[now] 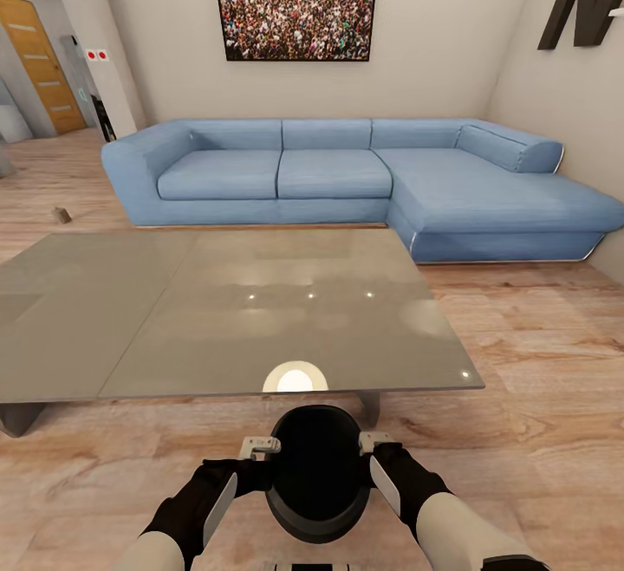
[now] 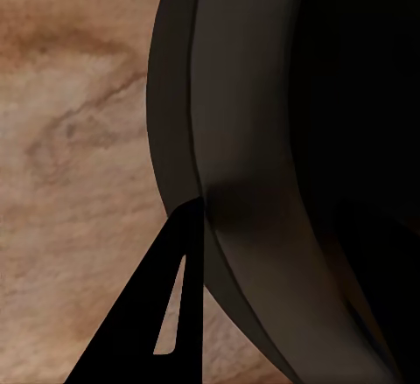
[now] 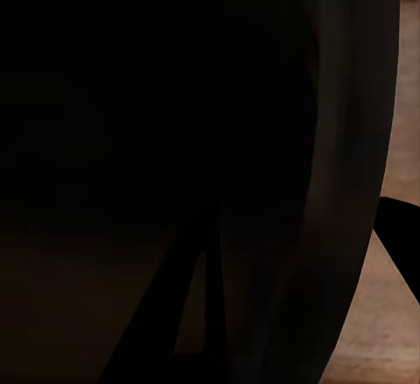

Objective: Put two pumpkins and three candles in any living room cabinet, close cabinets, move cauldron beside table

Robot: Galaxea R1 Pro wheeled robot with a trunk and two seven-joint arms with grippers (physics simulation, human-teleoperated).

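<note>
1. A round black cauldron [image 1: 316, 476] sits at the bottom centre of the head view, its wide mouth facing up, held above the wooden floor [image 1: 537, 363] between the robot's two arms.
2. The left gripper [image 1: 258, 448] presses against the cauldron's left side and the right gripper [image 1: 374, 443] against its right side. Each one's jaws look set around the rim, but the pictures do not show clearly whether they are clamped or merely resting there.
3. In the left wrist view, the cauldron's dark curved wall [image 2: 262, 165] is very close, with a dark finger [image 2: 149, 323] beside it over the floor.
4. Just beyond the cauldron stands the large low grey table [image 1: 225, 311], its near edge a short way ahead. Its glossy top reflects ceiling lights.
5. Behind the table is a blue corner sofa [image 1: 347, 177], with a framed crowd picture [image 1: 295, 1] on the wall above.
6. A tiny brown object, possibly a candle [image 1: 61, 215], lies on the floor far to the left.
7. The step in hand appears to be positioning the cauldron beside the table. The next move likely calls for lowering it gently to the floor near the table's edge, then releasing both sides evenly.
</note>
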